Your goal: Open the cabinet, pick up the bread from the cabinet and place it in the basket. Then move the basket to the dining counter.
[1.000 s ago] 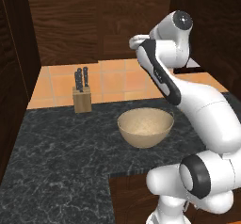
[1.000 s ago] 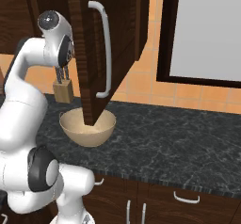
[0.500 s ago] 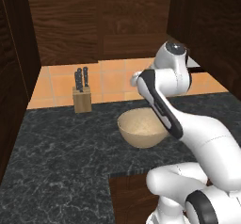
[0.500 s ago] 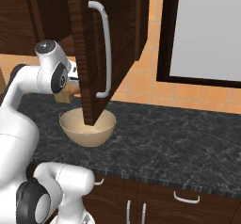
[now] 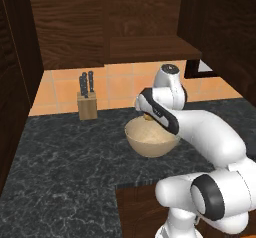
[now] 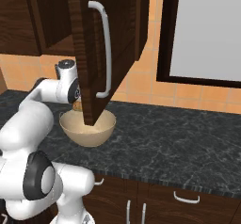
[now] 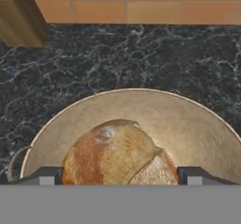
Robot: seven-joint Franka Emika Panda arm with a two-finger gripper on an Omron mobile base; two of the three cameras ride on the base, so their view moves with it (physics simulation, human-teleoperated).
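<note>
You see the gripper low over the basket, and it is clenched on the bread. In the hand view the two dark tips stand on both sides of the loaf, touching it, and the loaf fills the space between them. The bread is golden brown with a paler crust patch on top. It hangs above the speckled inside of the basket; you cannot tell from these pictures if its underside touches the basket floor.

In the left base view you find the bread as a small tan lump at the far rim of the basket, just under the white wrist. In the right base view the bread shows beside the edge of the open door, above the basket.

The basket stands on the black speckled counter, not on the dining counter. The knife block stands to its left near the orange tile wall, well apart from it. In the hand view the knife block is in the upper left corner.

The cabinet is open. Its door swings out toward you, with the silver bar handle upright on the door face, and the lower door edge is in front of the basket in the right base view.
</note>
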